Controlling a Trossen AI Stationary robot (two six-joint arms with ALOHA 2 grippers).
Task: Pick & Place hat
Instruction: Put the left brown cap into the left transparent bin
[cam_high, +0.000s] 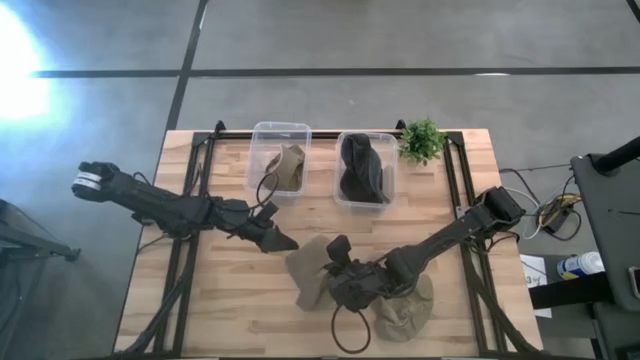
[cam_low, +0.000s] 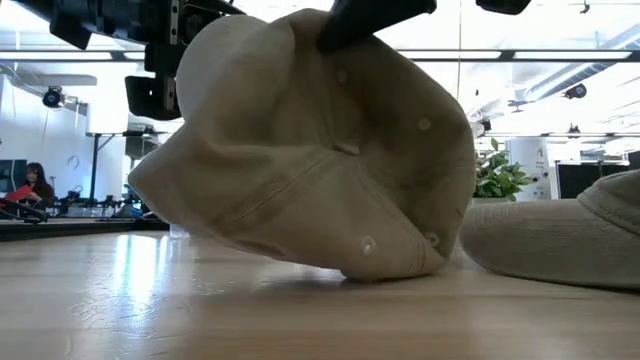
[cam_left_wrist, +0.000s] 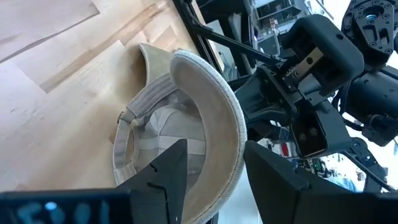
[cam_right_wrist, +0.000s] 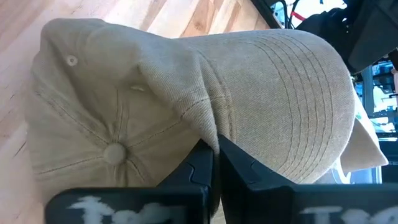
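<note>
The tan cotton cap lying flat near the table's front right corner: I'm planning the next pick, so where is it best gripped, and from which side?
Probably by pinching a fold of the crown, coming straight down from above. The tan cotton cap lies flat, leaving no raised edge in the low view. The right gripper holds the other tan cap the same way.

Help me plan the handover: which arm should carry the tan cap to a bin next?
Right. The right gripper has its fingers pinched on the tan cap; the left gripper is open beside it.
</note>
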